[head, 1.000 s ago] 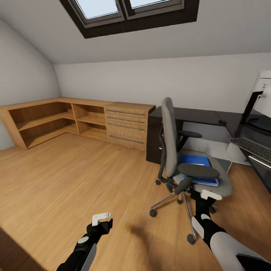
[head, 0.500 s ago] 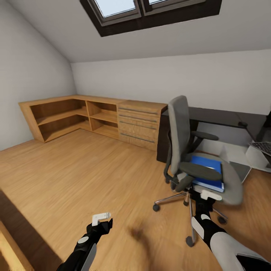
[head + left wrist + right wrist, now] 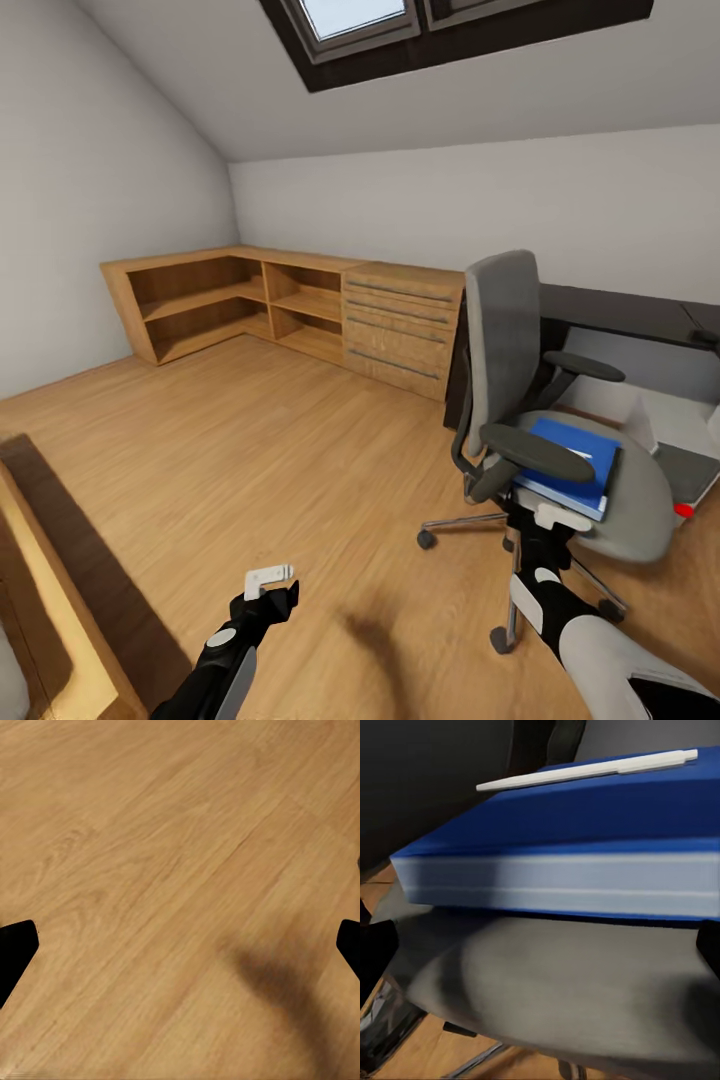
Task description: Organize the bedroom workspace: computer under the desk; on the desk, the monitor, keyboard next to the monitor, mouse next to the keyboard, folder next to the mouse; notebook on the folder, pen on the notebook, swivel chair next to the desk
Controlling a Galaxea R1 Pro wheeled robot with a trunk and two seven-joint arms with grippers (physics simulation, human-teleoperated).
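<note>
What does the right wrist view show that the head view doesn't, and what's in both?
Right wrist view alone: a white pen lying on the blue book's cover, and the book's pale page edges. Head view alone: the oak shelving, the skylight, the desk, the chair's backrest, and both arms. Shared: the blue book resting on the swivel chair seat.

folder (image 3: 566, 462) on swivel chair (image 3: 560, 440) seat, pen (image 3: 589, 769) atop folder, desk (image 3: 640, 318) behind chair

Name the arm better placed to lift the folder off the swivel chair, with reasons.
Right. The right gripper sits at the swivel chair seat edge, close to the folder. The left gripper hangs over bare floor, away from it.
</note>
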